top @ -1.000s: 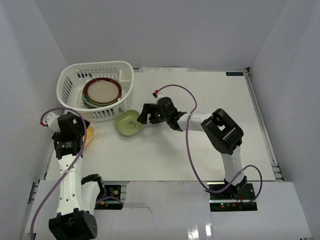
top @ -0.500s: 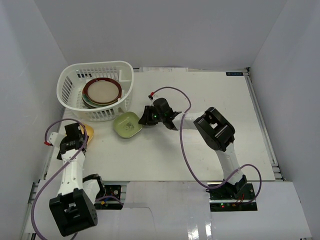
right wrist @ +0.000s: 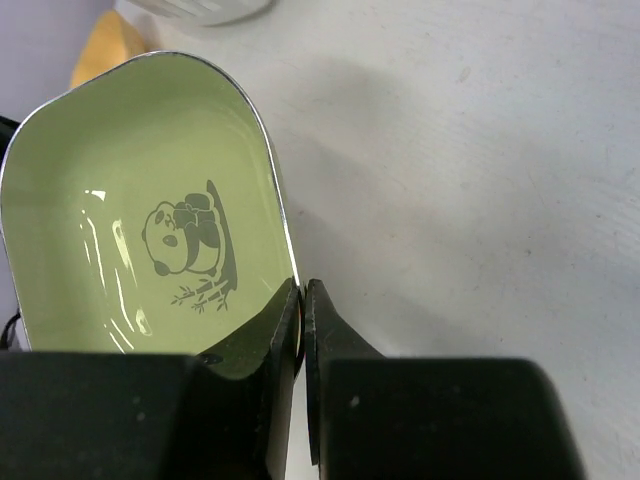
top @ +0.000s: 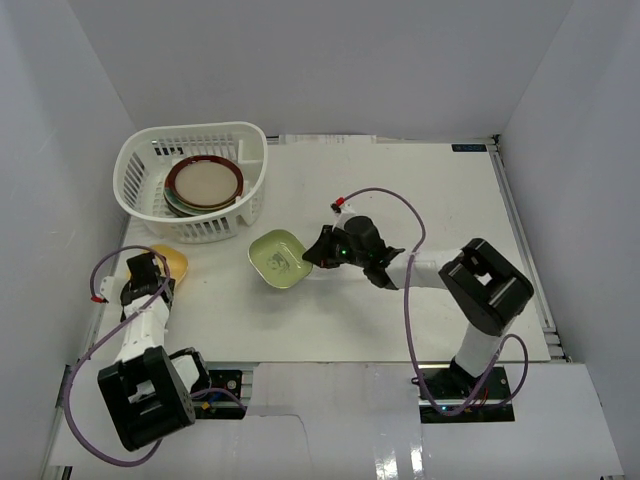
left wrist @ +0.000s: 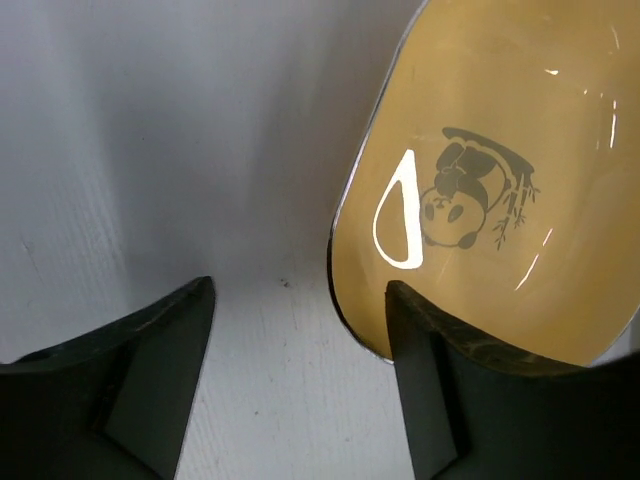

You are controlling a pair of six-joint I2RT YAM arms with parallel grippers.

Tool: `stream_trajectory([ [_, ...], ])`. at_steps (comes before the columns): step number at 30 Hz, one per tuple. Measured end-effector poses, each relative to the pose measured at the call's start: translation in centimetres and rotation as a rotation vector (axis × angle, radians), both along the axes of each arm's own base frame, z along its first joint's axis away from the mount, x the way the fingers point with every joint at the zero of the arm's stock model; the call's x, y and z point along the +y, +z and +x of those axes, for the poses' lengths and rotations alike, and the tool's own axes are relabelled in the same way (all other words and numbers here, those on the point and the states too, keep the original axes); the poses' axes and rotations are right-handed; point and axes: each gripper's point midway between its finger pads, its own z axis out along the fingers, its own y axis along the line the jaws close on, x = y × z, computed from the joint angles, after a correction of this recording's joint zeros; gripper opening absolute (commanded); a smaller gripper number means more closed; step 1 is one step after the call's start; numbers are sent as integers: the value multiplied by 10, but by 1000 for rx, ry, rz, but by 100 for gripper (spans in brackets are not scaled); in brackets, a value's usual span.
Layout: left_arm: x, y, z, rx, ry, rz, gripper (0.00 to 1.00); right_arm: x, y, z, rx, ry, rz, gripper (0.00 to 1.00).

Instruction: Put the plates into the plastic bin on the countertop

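Top view, step in hand: the right gripper [top: 318,248] pinches the right-hand rim of the small green dish [top: 277,258], which sits on or just above the countertop [top: 430,190], near the plastic bin [top: 222,229] and apart from it.
Top view, doing it well: as I judge it, a pinch on one thin rim lets the dish droop, so keep the grip firm. Raise the dish over the slotted wall before crossing, then lower it flat onto the stack.
Top view, bin contents: a stack of plates lies in the large compartment, with the maroon-rimmed beige plate [top: 204,181] on top and greenish rims showing beneath it. I cannot count those below.
Top view, left side: the small yellow dish [top: 171,261] lies on the countertop just in front of the bin, with the left gripper [top: 147,272] at its near edge.

Left wrist view, hand: the left gripper [left wrist: 298,345] is spread wide and holds nothing.
Left wrist view, dish: the small yellow dish [left wrist: 490,150], printed with a panda, is empty. Its near rim reaches the right finger, but I cannot tell whether they touch.

Right wrist view, hand: the right gripper [right wrist: 303,300] is closed tight on the near rim of the small green dish [right wrist: 130,170].
Right wrist view, dish: it holds only a panda print and glare. A shadow at its side suggests a tilt or slight lift.
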Motion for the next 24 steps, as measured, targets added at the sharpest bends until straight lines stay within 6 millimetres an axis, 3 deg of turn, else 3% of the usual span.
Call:
stream_trajectory([
  [1,1,-2,1,1,4,-5,70,-3,8,-3,-17,1,17,8],
  [2,3,-4,2,4,6,-9,55,-6,17,-6,-33,2,35,8],
  [4,5,-5,7,-8,5,-13,39,-13,31,-13,-57,2,57,8],
  [5,4,-5,9,-9,-7,-15,25,-16,38,-16,-72,3,68,8],
  [8,1,-2,16,-40,-42,-24,10,-22,61,-20,-123,6,87,8],
  [9,1,3,19,-57,-61,-17,0,-23,69,-20,-140,6,93,8],
  [13,-5,19,24,-111,-135,-1,0,-21,95,-15,-194,14,96,8],
  [18,-24,32,29,-169,-249,-37,0,-4,138,13,-265,-15,95,8],
  [21,-50,41,35,-230,-355,-94,0,16,171,39,-318,-32,118,8],
  [24,-85,47,42,-287,-492,-176,0,39,189,67,-352,-56,119,8],
])
